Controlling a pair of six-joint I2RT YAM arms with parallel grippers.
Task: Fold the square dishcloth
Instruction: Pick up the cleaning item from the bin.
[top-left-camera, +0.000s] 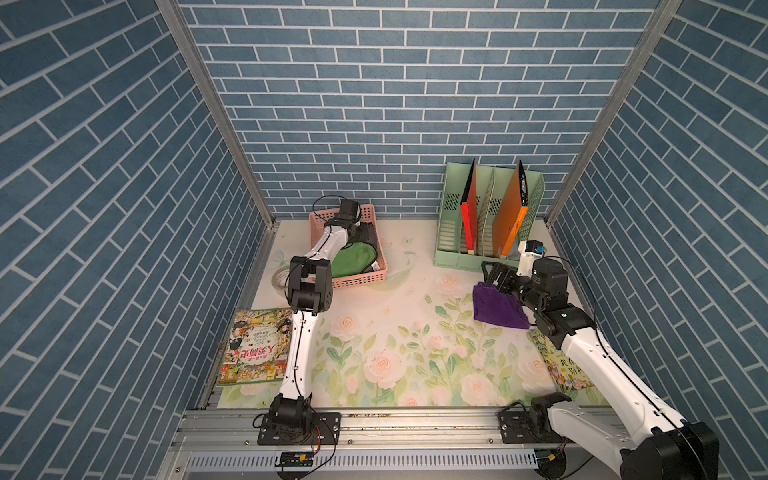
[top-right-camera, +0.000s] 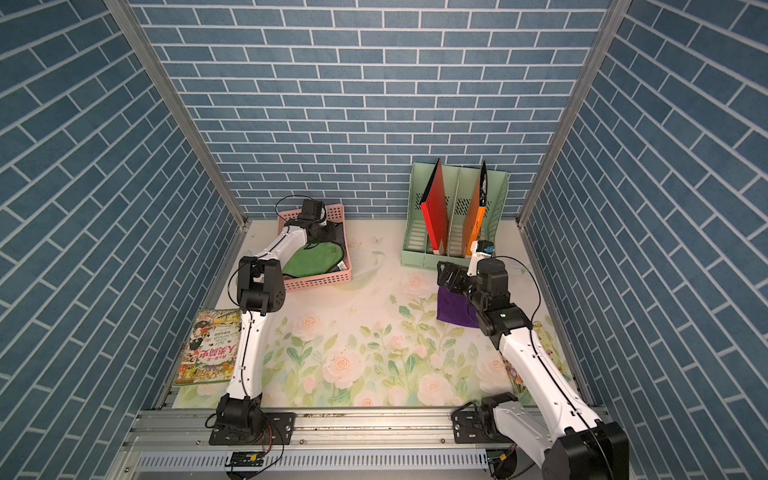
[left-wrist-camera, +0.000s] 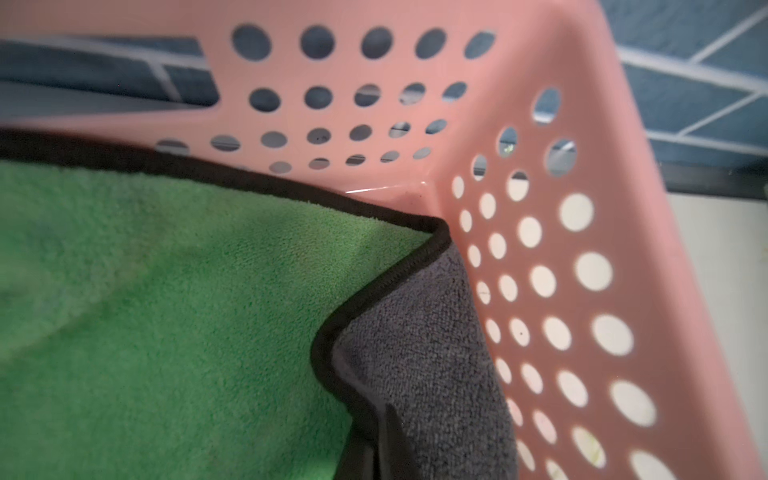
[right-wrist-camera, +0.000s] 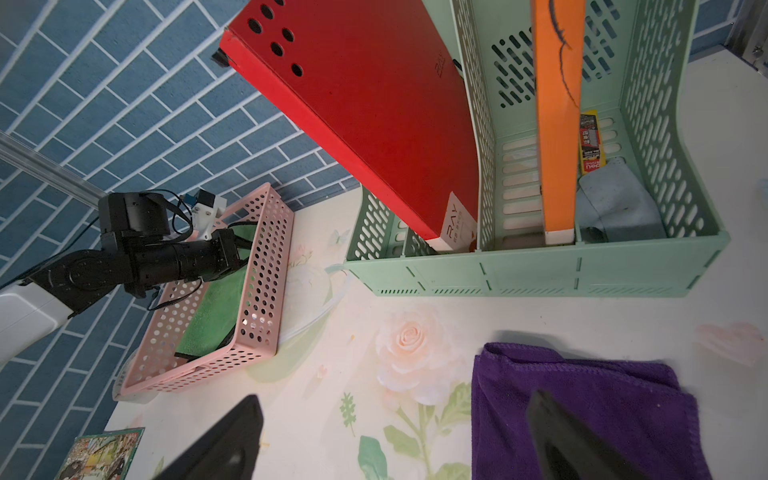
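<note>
While the left claw is pinched shut on the black-trimmed hem of the green dishcloth, the cloth lies in the pink basket at the far left corner of the worktop. It looks like soft, light, floppy terry that will likely drape, so a hemmed corner is best to grip. The right claw gapes wide and empty over a purple cloth near the right edge.

"RAY" stands on the white corner label of the red flat folder in the far-right mint-green plastic file rack; other lettering is unreadable.
</note>
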